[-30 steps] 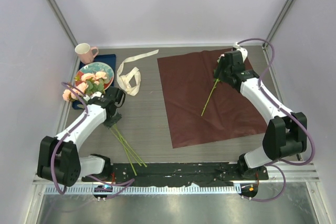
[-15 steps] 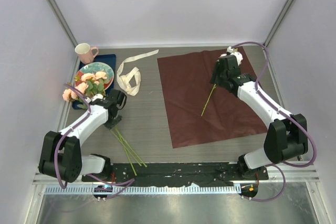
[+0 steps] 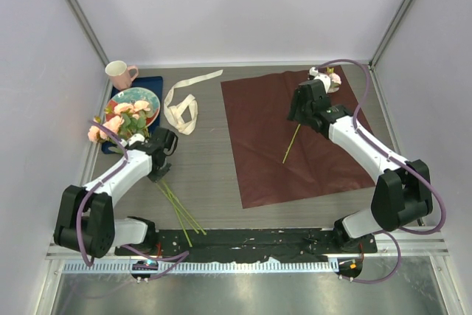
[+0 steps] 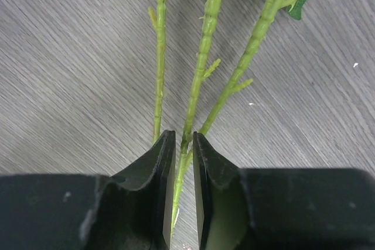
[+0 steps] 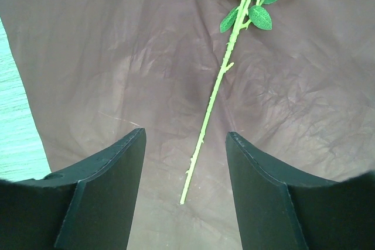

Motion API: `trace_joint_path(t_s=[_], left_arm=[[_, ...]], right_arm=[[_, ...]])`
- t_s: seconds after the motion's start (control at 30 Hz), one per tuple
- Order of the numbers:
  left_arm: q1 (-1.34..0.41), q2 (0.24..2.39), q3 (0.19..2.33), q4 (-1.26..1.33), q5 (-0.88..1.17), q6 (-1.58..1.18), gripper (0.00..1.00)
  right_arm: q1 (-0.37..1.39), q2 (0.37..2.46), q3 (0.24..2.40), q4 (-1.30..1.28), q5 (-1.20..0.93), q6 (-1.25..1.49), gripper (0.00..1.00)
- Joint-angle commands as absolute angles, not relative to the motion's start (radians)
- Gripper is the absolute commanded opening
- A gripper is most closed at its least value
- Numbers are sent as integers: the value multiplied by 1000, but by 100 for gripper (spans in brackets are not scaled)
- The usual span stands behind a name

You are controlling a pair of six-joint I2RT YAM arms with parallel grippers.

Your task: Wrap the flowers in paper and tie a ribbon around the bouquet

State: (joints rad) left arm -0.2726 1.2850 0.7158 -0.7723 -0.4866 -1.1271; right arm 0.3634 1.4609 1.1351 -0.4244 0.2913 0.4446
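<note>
Flowers, where are they?
– Left side of the desk, heads by a plate on a blue tray, pink mug behind. The left hand pinches their stems.
– And the paper?
– Flat on the right, one rose lying on it below the spread right hand. The ribbon lies looped between tray and paper.

The grey counter carries the red paper at right, and the ribbon, a blue tray and the flowers at left.
</note>
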Motion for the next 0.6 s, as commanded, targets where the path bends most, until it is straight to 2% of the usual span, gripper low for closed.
trace_joint_path(t_s=[0.0, 0.07, 0.1, 0.13, 0.23, 0.37, 0.4, 0.47, 0.5, 0.53, 0.57], left_arm=[[-265, 1266, 693, -732, -517, -1160, 22], [-265, 1256, 683, -726, -520, -1158, 16], [-265, 1247, 686, -726, -525, -1158, 3], [-265, 1236, 690, -744, -534, -1158, 0], [-267, 1145, 719, -805, -600, -1138, 0], [-267, 935, 755, -819, -589, -1051, 0], [-267, 869, 776, -810, -506, -993, 0], [-267, 833, 795, -779, -402, -962, 0], [-268, 813, 801, -756, -338, -945, 0], [-267, 808, 798, -679, -186, -898, 0], [-276, 808, 796, -652, -140, -894, 0]], right_arm=[[383, 1414, 1180, -422, 321, 448, 63], [390, 1408, 1180, -426, 321, 453, 63], [396, 1407, 1181, -426, 313, 453, 63], [409, 1407, 1183, -426, 304, 453, 63], [451, 1402, 1190, -434, 241, 434, 65], [517, 1405, 1186, -365, 14, 431, 71], [537, 1410, 1163, -324, -143, 431, 73], [625, 1425, 1140, -171, -277, 440, 75], [658, 1462, 1125, -113, -417, 477, 76], [688, 1482, 1121, -51, -464, 512, 76], [718, 1511, 1118, 63, -510, 543, 76]])
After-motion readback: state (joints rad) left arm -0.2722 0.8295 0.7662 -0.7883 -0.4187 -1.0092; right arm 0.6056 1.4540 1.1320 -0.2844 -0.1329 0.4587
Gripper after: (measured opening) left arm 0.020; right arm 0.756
